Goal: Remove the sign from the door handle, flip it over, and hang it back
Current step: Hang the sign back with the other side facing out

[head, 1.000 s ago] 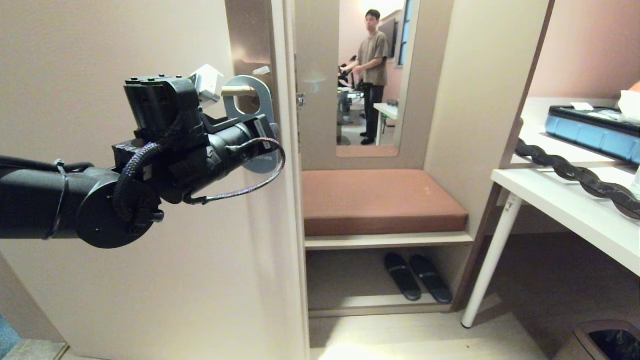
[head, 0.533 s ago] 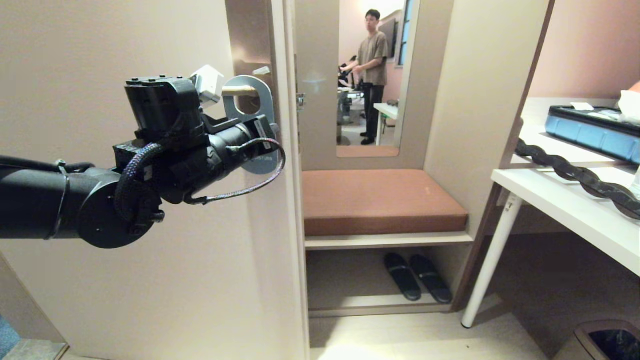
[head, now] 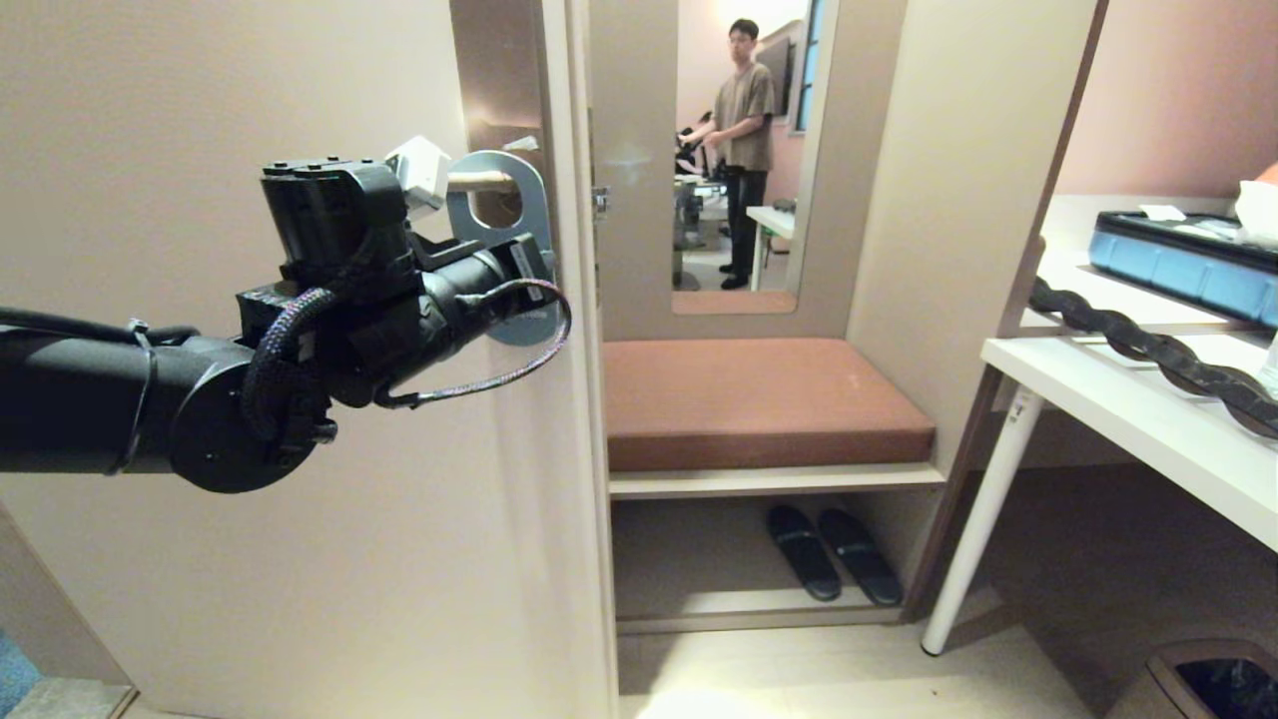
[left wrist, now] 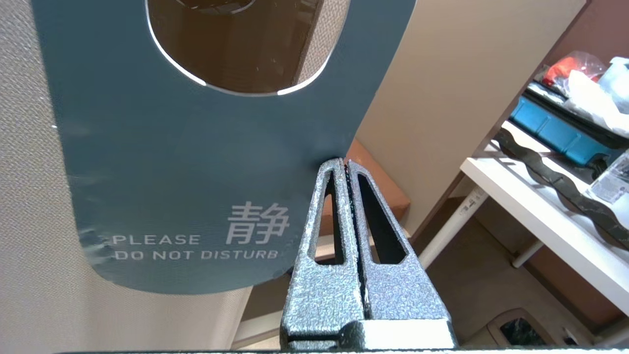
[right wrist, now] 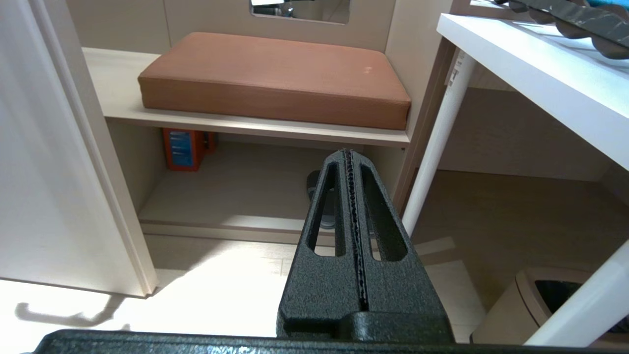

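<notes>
Left pincer (left wrist: 345, 164): closed flat on the side edge of the sign (left wrist: 186, 162), which sits pinched between its tips; arm reaches level toward the door.
Sign: grey-blue face with "PLEASE DO NOT DISTURB" turned toward the pincer's camera; its bulk lies to the door side of the tips, its round hole above them.
Door handle (head: 481, 181): pale lever above and just beyond the pincer, passing through the sign's hole in the head view; the sign's ring looks hooked over the lever; brown plate (head: 499, 70) behind it.
Right pincer (right wrist: 350, 162): closed on nothing, parked low, pointing level toward the cushioned bench (right wrist: 275, 73); out of the head view.
Progress: grip is made and the sign is on the handle; whether this is before lifting off or after turning over cannot be told from the face alone.
Left to do, as judged: if unturned, slide off, flip, rehang; if turned, only release.
Bystander: a person (head: 744, 150) stands well beyond the pincer, in the mirror panel.
</notes>
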